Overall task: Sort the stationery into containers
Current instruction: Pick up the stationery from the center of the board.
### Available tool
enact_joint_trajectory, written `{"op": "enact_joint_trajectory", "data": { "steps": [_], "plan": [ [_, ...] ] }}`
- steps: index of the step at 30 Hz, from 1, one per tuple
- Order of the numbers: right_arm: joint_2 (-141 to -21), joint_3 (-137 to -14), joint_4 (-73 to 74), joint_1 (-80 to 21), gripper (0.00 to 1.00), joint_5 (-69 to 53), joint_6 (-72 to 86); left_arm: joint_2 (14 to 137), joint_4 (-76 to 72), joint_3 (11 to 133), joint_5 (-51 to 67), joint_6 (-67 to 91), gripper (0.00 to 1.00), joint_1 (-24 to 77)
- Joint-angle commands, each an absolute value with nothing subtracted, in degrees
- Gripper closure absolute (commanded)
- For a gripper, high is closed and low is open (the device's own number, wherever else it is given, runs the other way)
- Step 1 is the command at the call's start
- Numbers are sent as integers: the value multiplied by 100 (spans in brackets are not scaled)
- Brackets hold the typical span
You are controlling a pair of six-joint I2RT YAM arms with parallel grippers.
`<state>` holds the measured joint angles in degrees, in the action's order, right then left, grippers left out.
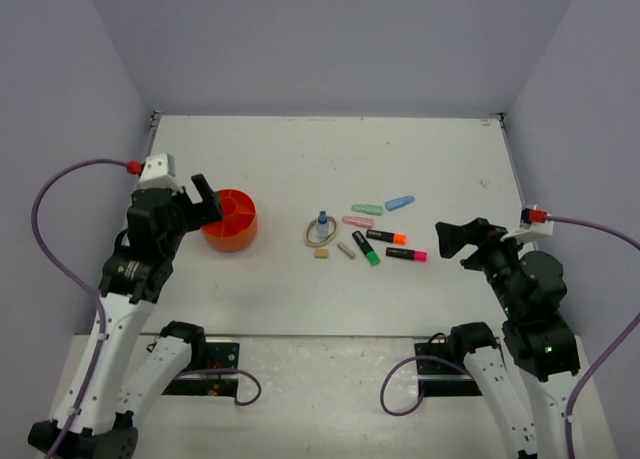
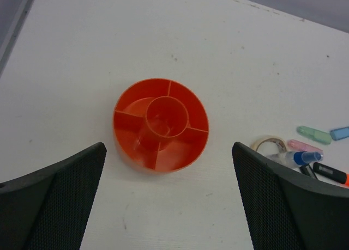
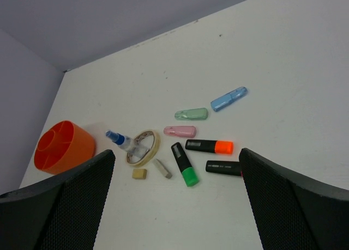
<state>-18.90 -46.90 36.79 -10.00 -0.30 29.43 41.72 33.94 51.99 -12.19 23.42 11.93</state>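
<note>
The round orange tub (image 1: 230, 220) with divider compartments (image 2: 163, 160) stands left of centre, and nothing shows inside it. My left gripper (image 1: 205, 204) hovers open just left of it, jaws wide apart (image 2: 168, 147). The stationery lies mid-table: a blue bar (image 3: 229, 98), green bar (image 3: 191, 114), pink bar (image 3: 180, 131), orange-ended highlighter (image 3: 209, 146), green-ended highlighter (image 3: 184, 164), a third highlighter (image 3: 223, 167) partly behind my finger, a blue-capped bottle (image 3: 122, 141) standing in the band ring (image 3: 144, 147), and a tan cube (image 3: 139, 174). My right gripper (image 1: 455, 237) hangs open and holds nothing (image 3: 177, 152), right of the pile.
A small grey stick (image 3: 162, 168) lies between the tan cube and the green-ended highlighter. Pale walls close the table (image 1: 300, 159) at the back and on both sides. Purple cables (image 1: 60, 179) loop off both arms.
</note>
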Motion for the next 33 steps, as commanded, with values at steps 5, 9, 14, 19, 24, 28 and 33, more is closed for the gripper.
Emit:
{"op": "enact_joint_trajectory", "data": {
  "steps": [5,9,14,19,24,28,33],
  "plan": [
    [-2082,-4856,3976,-980,1,-445,2856,6691,2912,6461,-2354,2779,0,3969],
    [-2054,-4905,4071,-976,1,-554,2841,7763,2615,6880,-2227,2769,0,4464],
    [-1989,-4913,4087,-982,1,-648,2821,8894,2424,7374,-2101,2633,2,4807],
    [-1986,-4836,4045,-984,1,-714,2806,9584,2433,7607,-2104,2610,15,4816],
    [-1986,-4787,3987,-984,1,-698,2795,9694,2452,7450,-2217,2707,29,4821],
    [-2021,-4711,3911,-984,1,-764,2821,9782,2348,7357,-2285,2699,43,4825],
    [-2014,-4687,3910,-984,1,-786,2814,9973,2299,7380,-2227,2775,52,4825]
  ]
}}
